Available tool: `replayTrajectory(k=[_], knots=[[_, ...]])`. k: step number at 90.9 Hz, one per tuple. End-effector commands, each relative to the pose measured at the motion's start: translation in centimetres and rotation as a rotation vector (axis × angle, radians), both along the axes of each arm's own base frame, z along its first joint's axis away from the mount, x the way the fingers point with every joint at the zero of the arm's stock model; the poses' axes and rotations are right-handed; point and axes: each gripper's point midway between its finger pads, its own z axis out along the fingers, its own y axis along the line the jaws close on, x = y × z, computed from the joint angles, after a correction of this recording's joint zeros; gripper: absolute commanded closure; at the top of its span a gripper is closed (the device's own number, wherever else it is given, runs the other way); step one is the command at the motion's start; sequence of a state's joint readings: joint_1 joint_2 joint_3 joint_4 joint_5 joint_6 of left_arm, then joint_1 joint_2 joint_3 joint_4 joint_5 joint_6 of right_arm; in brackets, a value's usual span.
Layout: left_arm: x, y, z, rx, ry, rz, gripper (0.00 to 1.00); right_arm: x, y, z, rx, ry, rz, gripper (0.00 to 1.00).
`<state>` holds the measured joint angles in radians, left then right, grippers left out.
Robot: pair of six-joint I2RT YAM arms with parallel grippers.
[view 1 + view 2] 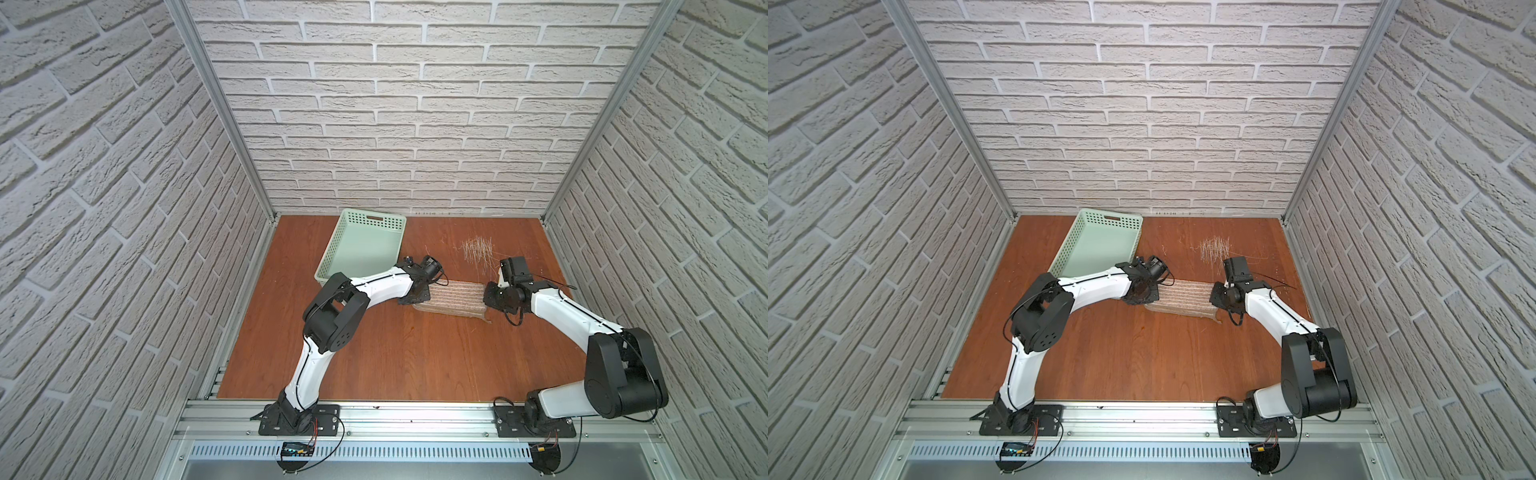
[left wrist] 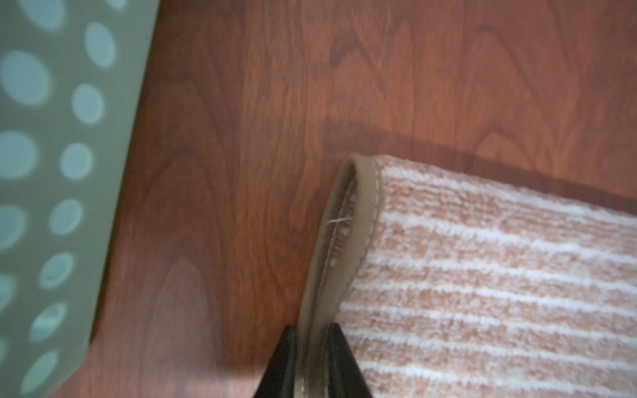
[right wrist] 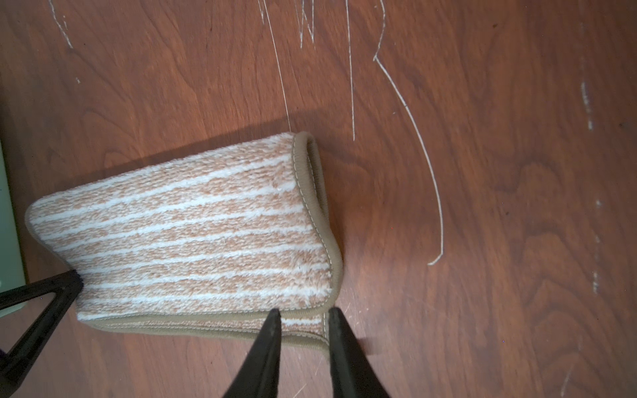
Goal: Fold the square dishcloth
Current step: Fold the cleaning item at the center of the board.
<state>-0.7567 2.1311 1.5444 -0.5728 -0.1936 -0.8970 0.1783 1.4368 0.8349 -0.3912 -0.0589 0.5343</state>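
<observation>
While the left gripper (image 2: pixel 310 336) is pinching the square dishcloth (image 2: pixel 482 293) by its hem, the right gripper (image 3: pixel 303 317) is straddling one corner. Whether it is gripping, I cannot tell.

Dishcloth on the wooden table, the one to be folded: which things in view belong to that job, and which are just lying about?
Belongs to the job: tan-brown striped square dishcloth; black left tool; black right tool.
Just lying about: mint-green perforated plastic basket; patch of pale scratches in the table top.
</observation>
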Motion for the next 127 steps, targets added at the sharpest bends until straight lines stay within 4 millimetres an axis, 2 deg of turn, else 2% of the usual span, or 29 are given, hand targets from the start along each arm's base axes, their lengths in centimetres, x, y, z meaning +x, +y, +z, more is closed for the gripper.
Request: replayTrajectory(k=[1, 9, 22, 45, 61, 74, 96, 112, 127], knots=[[-4.9, 4.8, -6.9, 0.220, 0.233, -0.001, 0.89, 1.0, -0.1, 1.4, 0.005, -0.068, -0.009, 0.73], [-4.9, 4.7, -7.0, 0.202, 0.238, 0.006, 1.00, 1.0, -0.1, 0.9, 0.007, -0.063, -0.013, 0.73], [-4.1, 4.8, -6.3, 0.185, 0.216, 0.018, 1.00, 0.8, 0.4, -0.3, 0.031, -0.039, -0.004, 0.73], [-1.9, 6.3, -0.9, 0.251, 0.050, 0.046, 1.00, 0.7, 1.7, -2.2, 0.103, 0.003, 0.014, 0.73], [-0.5, 6.0, 3.4, 0.301, -0.088, 0.020, 1.00, 0.9, 2.0, -2.9, 0.116, 0.025, 0.011, 0.73], [-0.2, 5.5, 5.4, 0.361, -0.136, -0.013, 1.00, 1.0, 2.7, -3.4, 0.156, 0.039, 0.018, 0.73], [0.1, 2.8, 7.4, 0.333, -0.170, -0.077, 1.00, 1.5, 3.8, -3.4, 0.217, 0.035, 0.029, 0.73], [0.5, -0.7, 8.7, 0.252, -0.184, -0.157, 1.00, 1.7, 3.9, -3.4, 0.227, 0.034, 0.026, 0.73], [0.3, -4.1, 8.5, 0.161, -0.153, -0.241, 1.00, 1.8, 4.0, -3.9, 0.231, 0.041, 0.024, 0.76]])
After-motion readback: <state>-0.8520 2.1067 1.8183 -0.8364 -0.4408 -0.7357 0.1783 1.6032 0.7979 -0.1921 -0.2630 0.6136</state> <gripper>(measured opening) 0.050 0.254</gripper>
